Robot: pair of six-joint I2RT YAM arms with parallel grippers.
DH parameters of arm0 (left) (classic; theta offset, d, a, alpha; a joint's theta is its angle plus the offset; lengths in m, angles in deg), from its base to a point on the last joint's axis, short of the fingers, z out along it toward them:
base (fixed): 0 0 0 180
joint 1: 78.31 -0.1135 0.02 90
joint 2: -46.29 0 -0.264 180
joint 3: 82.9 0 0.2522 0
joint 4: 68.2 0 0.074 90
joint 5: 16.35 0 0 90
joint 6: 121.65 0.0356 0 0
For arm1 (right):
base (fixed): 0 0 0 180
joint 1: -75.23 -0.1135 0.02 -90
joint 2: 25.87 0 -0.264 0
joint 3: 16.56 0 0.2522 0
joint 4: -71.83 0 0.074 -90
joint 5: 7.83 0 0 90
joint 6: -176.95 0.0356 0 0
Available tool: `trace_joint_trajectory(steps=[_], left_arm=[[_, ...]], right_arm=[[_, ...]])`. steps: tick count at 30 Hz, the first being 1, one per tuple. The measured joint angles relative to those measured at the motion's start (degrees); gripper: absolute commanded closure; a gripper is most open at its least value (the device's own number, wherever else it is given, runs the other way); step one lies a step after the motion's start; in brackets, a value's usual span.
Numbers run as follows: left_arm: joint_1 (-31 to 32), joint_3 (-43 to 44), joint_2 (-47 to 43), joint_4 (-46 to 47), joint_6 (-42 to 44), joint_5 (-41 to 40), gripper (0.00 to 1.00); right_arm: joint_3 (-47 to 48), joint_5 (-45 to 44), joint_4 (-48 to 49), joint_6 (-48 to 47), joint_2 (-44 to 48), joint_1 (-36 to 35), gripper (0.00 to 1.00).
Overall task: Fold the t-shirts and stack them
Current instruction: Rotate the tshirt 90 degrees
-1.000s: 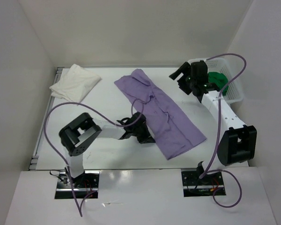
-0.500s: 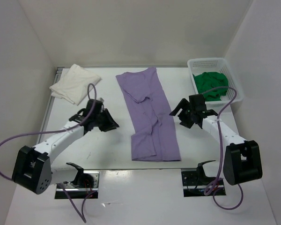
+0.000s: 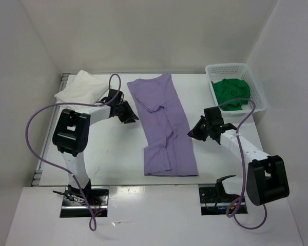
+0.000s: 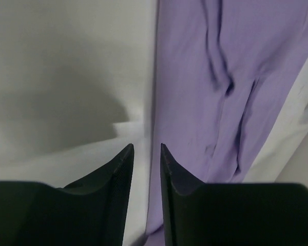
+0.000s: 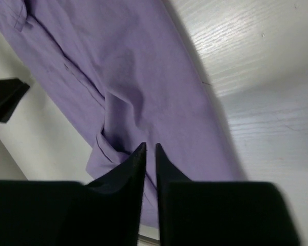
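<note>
While the lavender t-shirt [image 3: 164, 123] is lying as a long, narrow strip down the middle of the table [image 3: 113, 148], running from the far side toward the arms, the left gripper [image 3: 131, 117] is hovering just beside its left edge about halfway along. In the left wrist view its fingers [image 4: 118, 174] are standing slightly parted, with bare table showing in the gap and nothing grasped. The right gripper [image 3: 191, 133] is sitting at the shirt's right edge, about halfway along. Its jaws are drawn almost together over the purple cloth in the right wrist view, and I cannot tell whether they are pinching fabric. The white t-shirt [image 3: 82, 88] is resting folded at the far left corner, and the green t-shirt [image 3: 231, 92] is lying bunched in the basket [image 3: 226, 66] at the far right.
</note>
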Motion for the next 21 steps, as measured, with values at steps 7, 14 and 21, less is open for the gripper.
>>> trace_joint_trajectory(steps=[7,14,21], left_arm=[[-0.48,9.99,10.05,4.70,-4.94,-3.69,0.70],[-0.52,17.64,16.63,7.02,-7.85,-3.91,1.00],[-6.78,22.91,19.47,5.09,-8.11,-3.78,0.89]], right_arm=[[-1.46,0.74,-0.09,1.97,3.85,-0.39,0.40],[-1.99,1.07,-0.11,2.29,5.55,-0.39,0.39],[-2.05,2.91,-0.07,2.14,4.74,-0.44,0.33]])
